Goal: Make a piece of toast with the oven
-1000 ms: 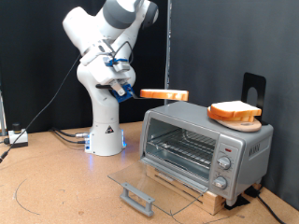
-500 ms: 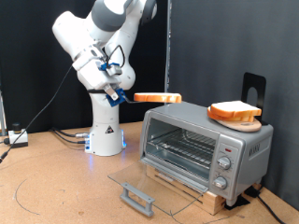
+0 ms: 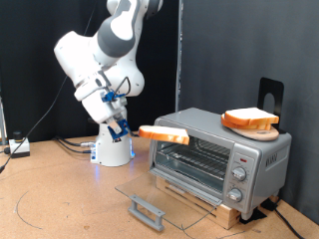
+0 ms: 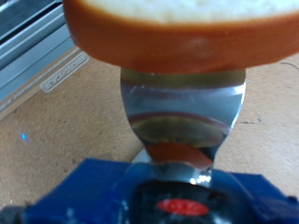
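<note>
My gripper is partly open, its metal spatula under the piece of toast, a thin flat slice with an orange-brown crust. It holds the slice level in the air, just off the left side of the oven in the exterior view, at about the height of the oven's opening. The oven's glass door hangs fully open, with the wire rack showing inside. In the wrist view the piece of toast fills the frame above the metal spatula.
A thicker pile of bread slices lies on the oven's roof at the exterior view's right. The oven stands on a wooden board on the brown table. The robot's white base and cables stand behind at the left.
The arm has swung down and to the exterior view's left, lowering the piece of toast from above the oven's roof line to the level of the open front.
</note>
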You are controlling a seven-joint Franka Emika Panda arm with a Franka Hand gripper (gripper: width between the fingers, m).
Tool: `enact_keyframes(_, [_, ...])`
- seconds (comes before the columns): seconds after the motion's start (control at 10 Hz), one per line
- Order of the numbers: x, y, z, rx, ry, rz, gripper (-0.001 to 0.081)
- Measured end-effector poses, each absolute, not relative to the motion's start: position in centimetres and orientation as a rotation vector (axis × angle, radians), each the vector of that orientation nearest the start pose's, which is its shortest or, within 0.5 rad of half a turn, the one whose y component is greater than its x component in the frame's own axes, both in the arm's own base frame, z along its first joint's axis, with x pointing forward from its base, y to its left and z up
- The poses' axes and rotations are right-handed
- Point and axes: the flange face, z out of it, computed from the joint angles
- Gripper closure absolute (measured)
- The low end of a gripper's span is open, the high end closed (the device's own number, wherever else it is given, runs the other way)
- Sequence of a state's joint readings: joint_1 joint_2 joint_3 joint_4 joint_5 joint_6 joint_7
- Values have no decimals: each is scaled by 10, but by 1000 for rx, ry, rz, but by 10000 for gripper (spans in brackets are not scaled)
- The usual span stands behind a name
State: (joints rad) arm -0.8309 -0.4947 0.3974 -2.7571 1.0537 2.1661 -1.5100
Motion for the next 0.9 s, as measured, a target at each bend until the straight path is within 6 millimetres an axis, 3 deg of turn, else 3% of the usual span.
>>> enact_keyframes(0.3, [345, -130, 328, -2517, -714, -638, 339])
enact_keyframes(0.6, [339, -120, 319, -2425, -950, -557, 339])
enact_keyframes(0.9, [351, -93, 311, -2486, -1035, -514, 339])
